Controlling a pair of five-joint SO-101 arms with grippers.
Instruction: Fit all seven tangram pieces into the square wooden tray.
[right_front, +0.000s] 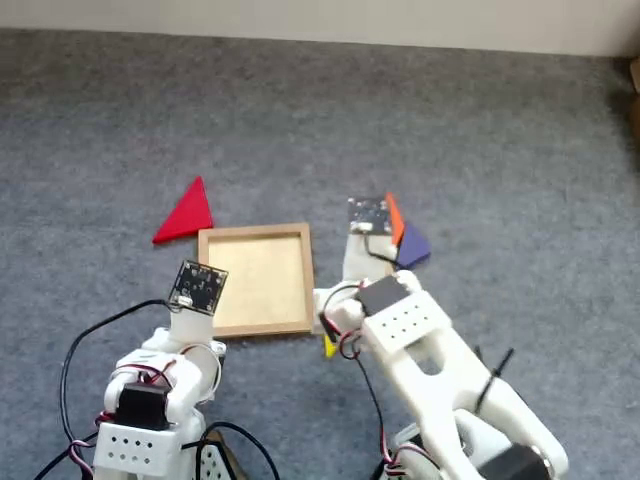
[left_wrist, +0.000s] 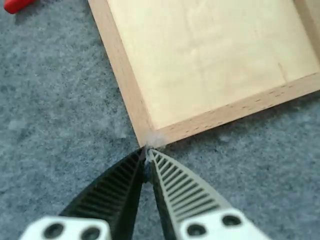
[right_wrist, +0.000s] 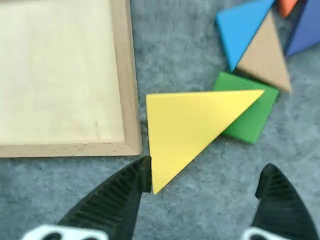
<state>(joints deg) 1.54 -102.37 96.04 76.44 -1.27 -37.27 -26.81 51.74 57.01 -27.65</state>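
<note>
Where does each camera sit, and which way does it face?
High view: fixed above, facing down on the grey carpeted table; left arm and right arm near the square wooden tray.
Left wrist view: on the left wrist, facing down past shut left fingers at a tray corner.
Right wrist view: on the right wrist, facing down past open right fingers at the yellow triangle piece.
Shared: all three show the tray; high and left wrist views, the red triangle piece.

One square wooden tray (right_front: 255, 232), two robot arms, the left arm (right_front: 165, 385) and the right arm (right_front: 415, 330), and seven tangram pieces, one of each colour: red triangle (right_front: 186, 214), yellow triangle (right_wrist: 187, 125), blue triangle (right_wrist: 242, 27), tan triangle (right_wrist: 265, 55), green piece (right_wrist: 252, 117), orange piece (right_front: 395, 218), purple piece (right_front: 412, 245).
</note>
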